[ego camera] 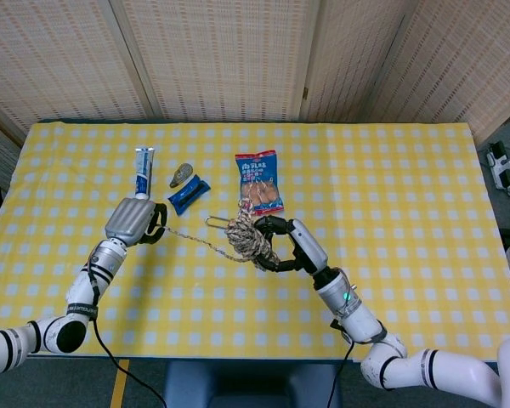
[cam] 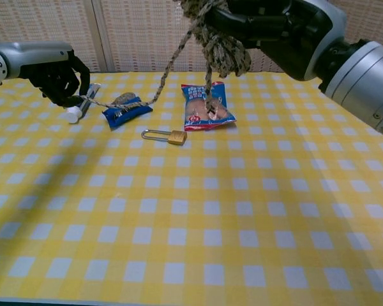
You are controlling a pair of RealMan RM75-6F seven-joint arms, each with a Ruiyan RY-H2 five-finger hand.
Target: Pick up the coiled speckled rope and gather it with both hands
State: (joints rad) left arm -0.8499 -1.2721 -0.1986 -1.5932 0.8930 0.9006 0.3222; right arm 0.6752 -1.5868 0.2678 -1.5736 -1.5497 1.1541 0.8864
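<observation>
The speckled rope (ego camera: 248, 240) is being held bunched in the right hand (ego camera: 282, 244), above the surface (cam: 242, 210) and near the padlock (cam: 167, 136), which is partly hidden in the head view. Its free end is being gripped in the left hand (ego camera: 134, 221), beside the toothpaste tube (ego camera: 143, 172).

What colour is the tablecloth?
The tablecloth is yellow and white checked, clearest in the chest view.
</observation>
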